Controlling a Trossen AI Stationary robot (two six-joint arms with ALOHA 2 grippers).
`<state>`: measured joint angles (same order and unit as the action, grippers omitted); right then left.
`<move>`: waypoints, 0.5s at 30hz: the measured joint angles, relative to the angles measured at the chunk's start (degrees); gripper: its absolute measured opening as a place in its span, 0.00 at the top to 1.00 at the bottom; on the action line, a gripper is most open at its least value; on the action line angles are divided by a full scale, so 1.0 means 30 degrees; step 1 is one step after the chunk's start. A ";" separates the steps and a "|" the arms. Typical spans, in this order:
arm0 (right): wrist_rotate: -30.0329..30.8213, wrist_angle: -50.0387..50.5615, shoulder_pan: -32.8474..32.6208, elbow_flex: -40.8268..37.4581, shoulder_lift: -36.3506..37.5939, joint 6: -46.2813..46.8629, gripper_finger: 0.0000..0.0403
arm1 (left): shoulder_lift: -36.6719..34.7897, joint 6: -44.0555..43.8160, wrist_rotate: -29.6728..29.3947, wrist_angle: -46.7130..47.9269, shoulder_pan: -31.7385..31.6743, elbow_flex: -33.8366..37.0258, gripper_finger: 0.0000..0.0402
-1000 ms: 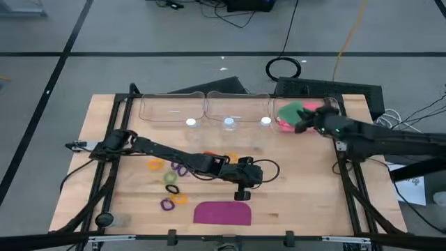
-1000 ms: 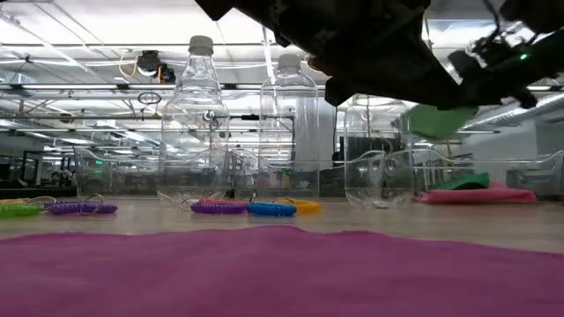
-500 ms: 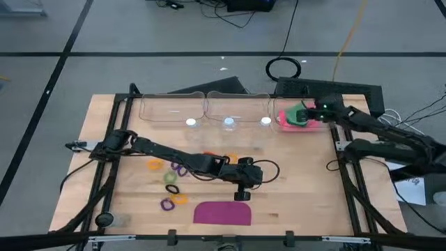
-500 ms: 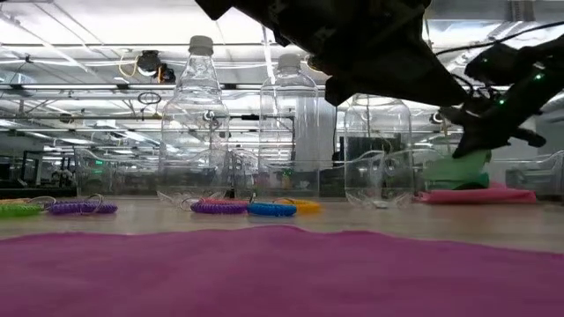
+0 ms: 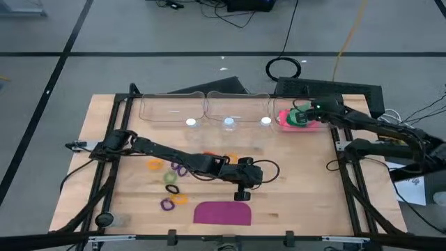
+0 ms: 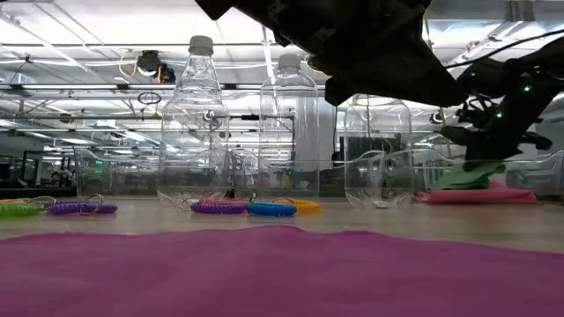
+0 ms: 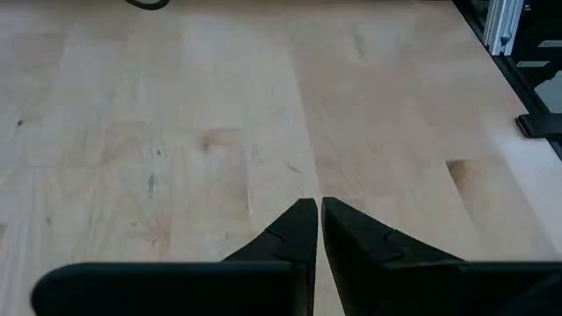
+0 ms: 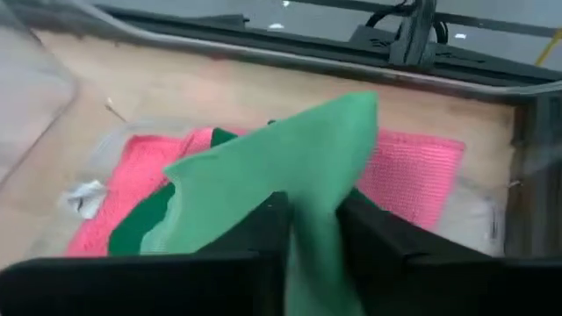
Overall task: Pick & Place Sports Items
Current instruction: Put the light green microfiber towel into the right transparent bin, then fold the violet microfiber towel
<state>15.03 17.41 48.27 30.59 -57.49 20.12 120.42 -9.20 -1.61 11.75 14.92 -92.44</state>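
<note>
My right gripper [image 5: 304, 115] is at the far right of the table, over a clear bin [image 5: 333, 106], with a light green piece [image 8: 281, 167] between its fingers. In the bin lies a pink piece [image 8: 413, 175], with a dark green piece [image 8: 145, 219] on top of it. A purple piece [image 5: 221, 213] lies flat near the front edge. Several coloured rings [image 5: 172, 178] lie on the table's left half. My left gripper [image 5: 244, 195] hangs shut above the bare wood just beyond the purple piece. My right gripper has the light green piece's near part [image 8: 307, 219] between its two fingers. It comes slanting down from the table's right side. The cloth spreads out past the fingertips, and its lower part [image 6: 465, 179] rests on the pink piece [image 6: 493, 195] in the bin.
Three clear plastic bottles [image 6: 196, 123] stand in a row near the far edge, in front of two more clear bins [image 5: 172, 108]. A dark metal frame [image 5: 352, 181] runs along the table's sides. Bare wood lies between the purple piece and the right-hand frame.
My right gripper has gone down and a little toward the far edge with the light green piece, tipping further downward. The piece, held up above the bin a second ago, now rests its lower part on the pink piece.
</note>
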 joint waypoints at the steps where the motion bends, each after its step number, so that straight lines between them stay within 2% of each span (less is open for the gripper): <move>1: -0.0007 0.0000 0.0000 0.0000 0.0000 -0.0248 0.78 | 0.0000 -0.0003 0.0000 0.0007 0.0000 0.0007 0.95; 9: -0.0022 -0.0910 -0.0016 -0.0007 0.1102 -0.2538 0.48 | 0.0000 -0.0011 0.0000 0.0007 0.0000 0.0007 0.95; 15: -0.0261 -0.2646 -0.0688 -0.0007 0.3320 -0.2786 0.36 | 0.0000 -0.0006 0.0000 0.0007 0.0000 0.0007 0.95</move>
<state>14.24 9.47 46.21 30.57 -47.53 11.76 120.42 -9.22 -1.61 11.77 14.92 -92.42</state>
